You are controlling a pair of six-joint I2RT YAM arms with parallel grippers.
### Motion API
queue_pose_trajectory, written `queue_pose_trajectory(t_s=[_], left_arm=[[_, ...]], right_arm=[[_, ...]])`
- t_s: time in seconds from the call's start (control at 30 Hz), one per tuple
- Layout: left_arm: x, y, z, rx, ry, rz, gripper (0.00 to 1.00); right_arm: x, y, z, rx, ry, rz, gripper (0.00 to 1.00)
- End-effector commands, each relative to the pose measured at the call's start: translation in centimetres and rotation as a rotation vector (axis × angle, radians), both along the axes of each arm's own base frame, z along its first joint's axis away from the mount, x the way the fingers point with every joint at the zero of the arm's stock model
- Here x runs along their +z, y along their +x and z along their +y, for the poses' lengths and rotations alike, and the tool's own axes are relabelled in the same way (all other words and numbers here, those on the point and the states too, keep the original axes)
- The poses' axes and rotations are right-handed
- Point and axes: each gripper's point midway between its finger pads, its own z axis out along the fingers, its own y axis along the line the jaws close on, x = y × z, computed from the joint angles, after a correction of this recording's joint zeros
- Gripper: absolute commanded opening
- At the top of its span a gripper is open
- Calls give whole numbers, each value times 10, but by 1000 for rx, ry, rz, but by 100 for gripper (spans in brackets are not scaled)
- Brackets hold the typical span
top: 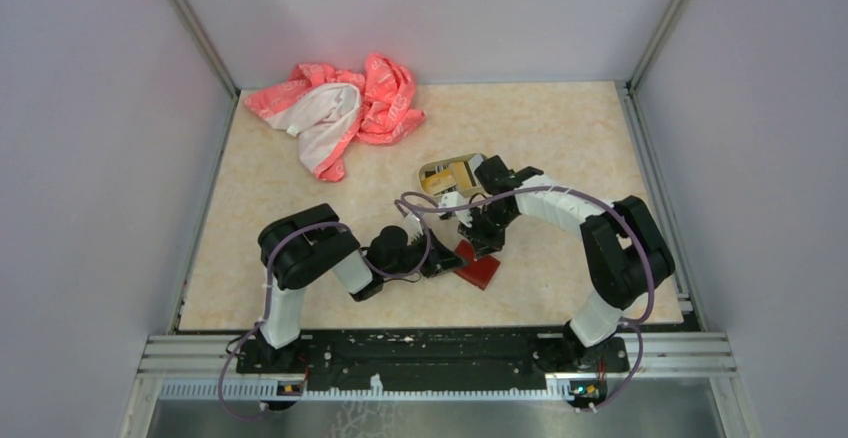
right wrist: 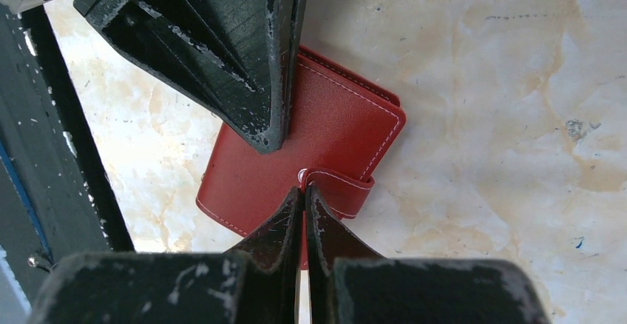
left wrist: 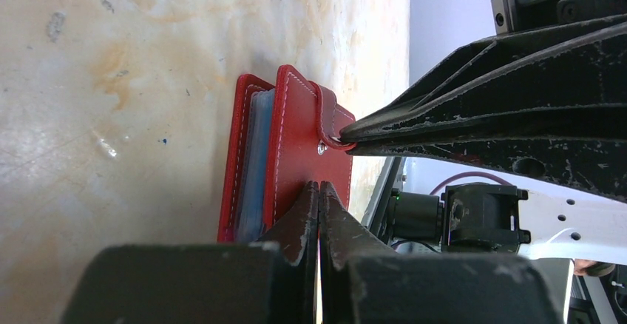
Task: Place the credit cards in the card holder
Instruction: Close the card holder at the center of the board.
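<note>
The small dark-red leather-like folding card holder lies closed and flat on the pale marbled bench, between my two arms. My left gripper has its fingers pressed together, tips resting on the red cover. My right gripper is closed up the same way, its tips at the snap tab. Pale blue-grey layers show between the covers; cards or pockets, I cannot tell. A tan rounded tin tray sits just beyond my right wrist.
</note>
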Motion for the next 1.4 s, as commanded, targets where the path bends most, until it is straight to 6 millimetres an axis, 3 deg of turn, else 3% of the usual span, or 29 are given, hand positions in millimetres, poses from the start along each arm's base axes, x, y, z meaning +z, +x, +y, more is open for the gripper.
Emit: queue_pose_trajectory(t_s=[0.0,0.37,0.77,1.37], left_arm=[[-6,-2,2,-4,7,3,0],[-7,-2,3,-2,7,6,0],[-6,-2,3,-4,3,6,0],[-7,-3,3,-4,0,9,0]], right_arm=[[11,2,11,35,26,-84,0],[7,-8,11,108,-29,-112,0],[10,-4,2,118,-81,-171,0],[3,-15,12,144,-74,-147,0]])
